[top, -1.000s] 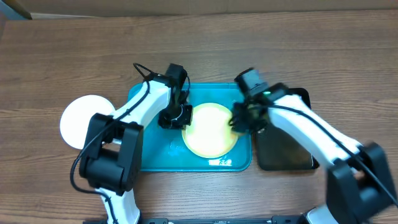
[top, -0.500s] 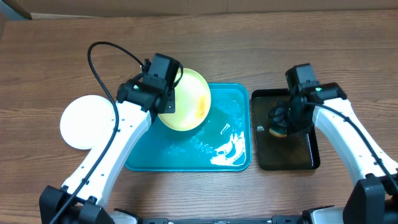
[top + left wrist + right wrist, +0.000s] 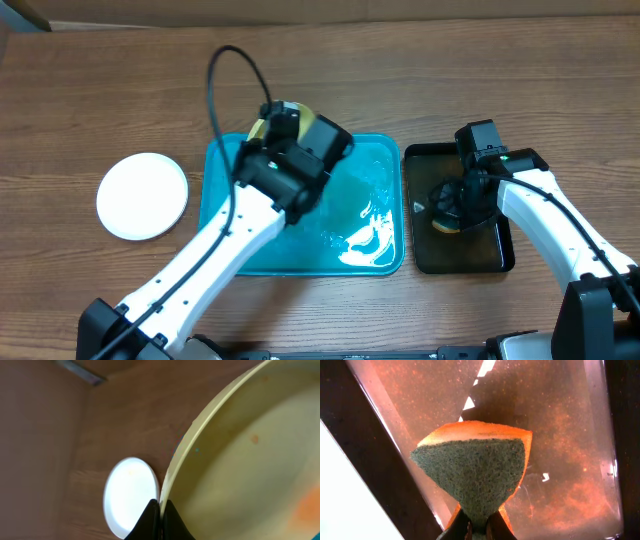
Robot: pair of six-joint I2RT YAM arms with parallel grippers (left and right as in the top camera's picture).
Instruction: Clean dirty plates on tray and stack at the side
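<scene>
My left gripper (image 3: 161, 510) is shut on the rim of a pale yellow plate (image 3: 250, 460), which carries an orange smear. In the overhead view the plate (image 3: 283, 115) is held up over the far left part of the teal tray (image 3: 370, 170), mostly hidden by the left arm. A white plate (image 3: 142, 195) lies on the table to the left; it also shows in the left wrist view (image 3: 131, 495). My right gripper (image 3: 479, 527) is shut on a green and orange sponge (image 3: 475, 475) over the black tray (image 3: 490, 255).
The teal tray has water with bright glare (image 3: 365, 240) near its front right. The black tray (image 3: 570, 435) holds orange-tinted water. Bare wooden table surrounds both trays.
The left arm has swung round and turned the yellow plate, so the arm now covers most of it. The right gripper has moved from the yellow plate to over the black tray with the sponge.
</scene>
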